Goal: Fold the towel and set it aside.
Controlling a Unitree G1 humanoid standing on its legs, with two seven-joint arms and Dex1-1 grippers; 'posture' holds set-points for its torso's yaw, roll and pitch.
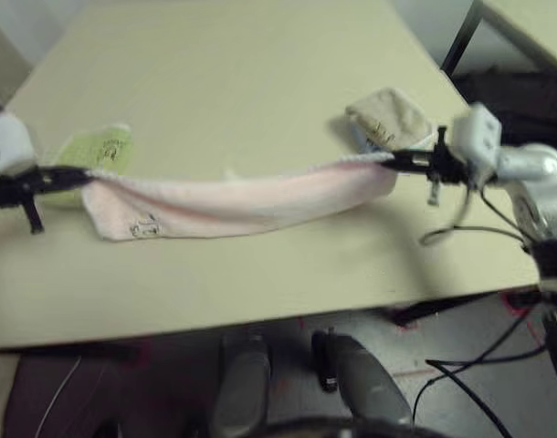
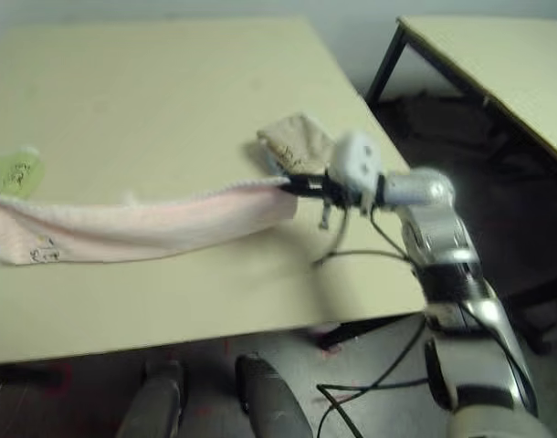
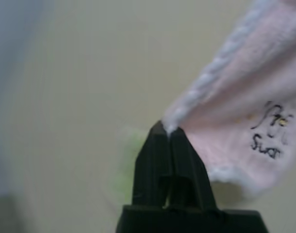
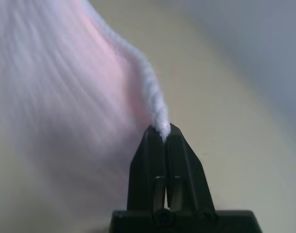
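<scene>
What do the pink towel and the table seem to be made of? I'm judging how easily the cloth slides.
The pink towel looks like soft fluffy terry, matte, with a white corded stitched edge and dark embroidered script. The table looks like smooth pale laminate or painted board with a faint sheen; which one is unclear.

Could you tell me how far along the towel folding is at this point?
Done: both corners are gripped, left gripper and right gripper each shut on the towel. In hand: it hangs stretched between them over the table. Left: folding it and setting it aside.
</scene>
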